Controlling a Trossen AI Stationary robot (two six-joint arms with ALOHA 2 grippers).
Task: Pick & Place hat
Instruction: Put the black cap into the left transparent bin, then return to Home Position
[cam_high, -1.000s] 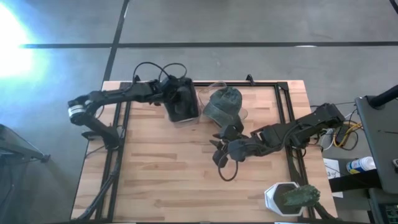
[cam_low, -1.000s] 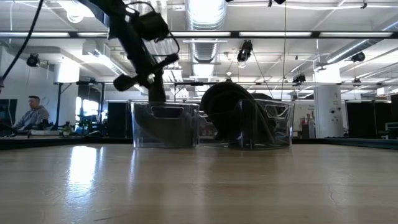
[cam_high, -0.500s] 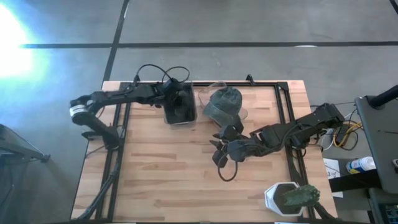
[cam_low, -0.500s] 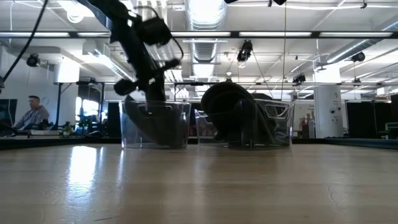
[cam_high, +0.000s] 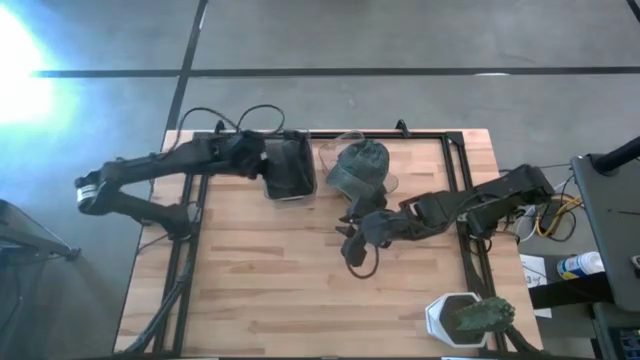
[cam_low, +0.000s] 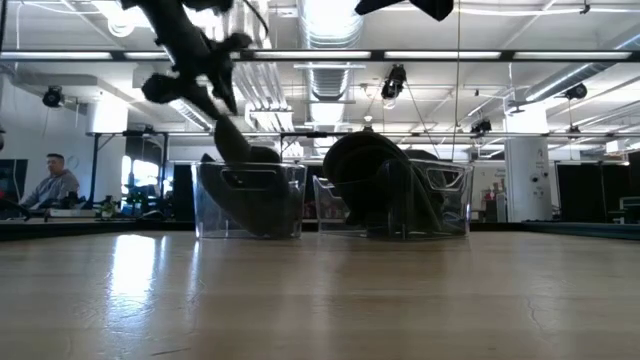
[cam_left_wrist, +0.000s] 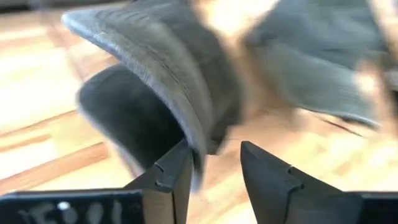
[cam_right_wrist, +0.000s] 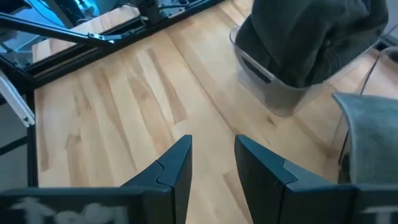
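Note:
A dark hat (cam_high: 288, 172) lies in a clear bin (cam_low: 215, 210) at the table's far side, its brim (cam_low: 232, 145) sticking up over the bin's rim. My left gripper (cam_high: 262, 162) is at the bin's left edge, open. In the left wrist view the brim's edge (cam_left_wrist: 186, 106) runs down between the fingers of my left gripper (cam_left_wrist: 214, 152). A green-grey hat (cam_high: 360, 165) fills a second clear bin (cam_low: 450, 205) to the right. My right gripper (cam_high: 350, 240) hovers open over the table's middle, and in its wrist view my right gripper (cam_right_wrist: 212, 146) has nothing between its fingers. My left gripper stands open around the dark hat's brim edge (cam_left_wrist: 198, 165), which passes close to one finger (cam_left_wrist: 177, 171). Whether the finger touches the brim, I cannot tell. The fingers come at the brim from the table's left side, above the bin.
Black frame rails (cam_high: 455, 170) run along the table's sides and far edge. A white holder with a green thing (cam_high: 465, 318) stands at the near right corner. Bare wood (cam_high: 260, 280) lies in front of the bins. A person (cam_low: 55, 185) sits far off in the room.
My left gripper has moved up and is now opening around the dark hat's brim. Before that it dragged the hat's bin a little toward the left. The hat stays in the bin, brim up.

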